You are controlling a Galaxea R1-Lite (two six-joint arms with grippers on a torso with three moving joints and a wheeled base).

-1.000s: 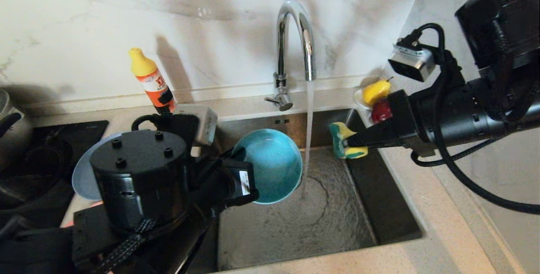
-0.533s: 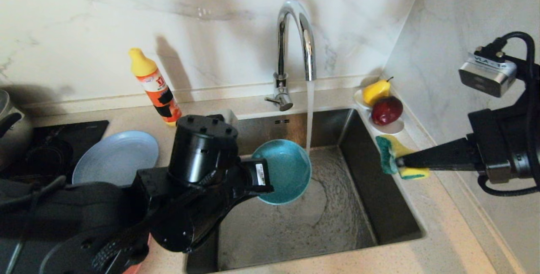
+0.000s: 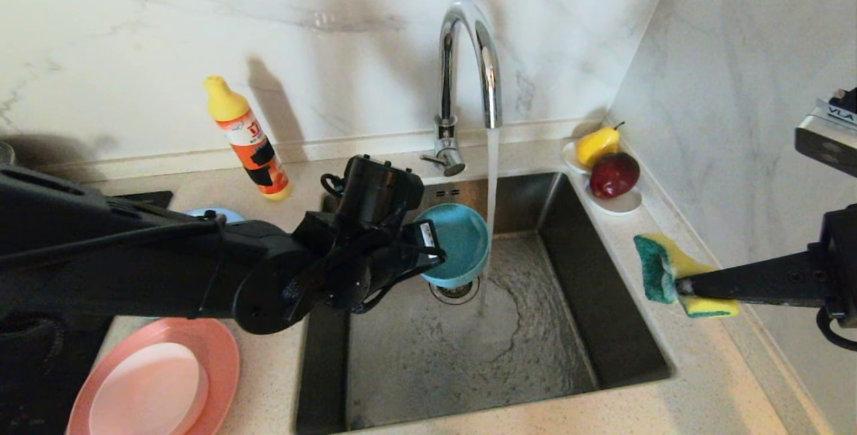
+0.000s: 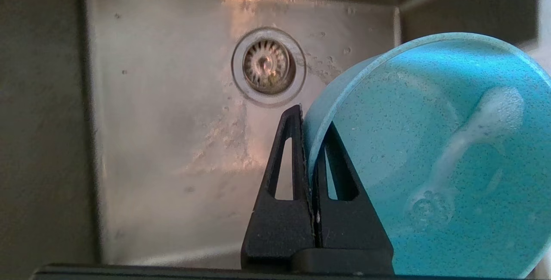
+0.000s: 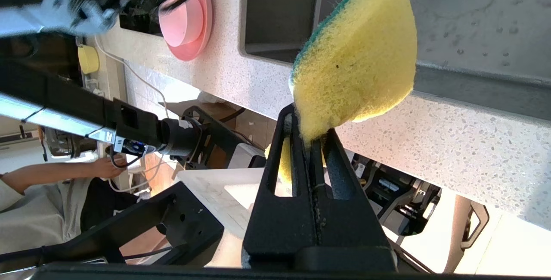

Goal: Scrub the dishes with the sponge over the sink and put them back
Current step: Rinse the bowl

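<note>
While water runs mid-frame, the left gripper pinches the teal bowl over the sink; far right, the right gripper clamps the sponge.

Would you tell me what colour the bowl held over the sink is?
Teal, finely speckled bowl; clearest in the left wrist view.

Home kitchen, marble-look wall, speckled stone counter around a steel sink, chrome gooseneck tap (water running), detergent bottle, black hob at left, fruit saucer in the corner
</note>
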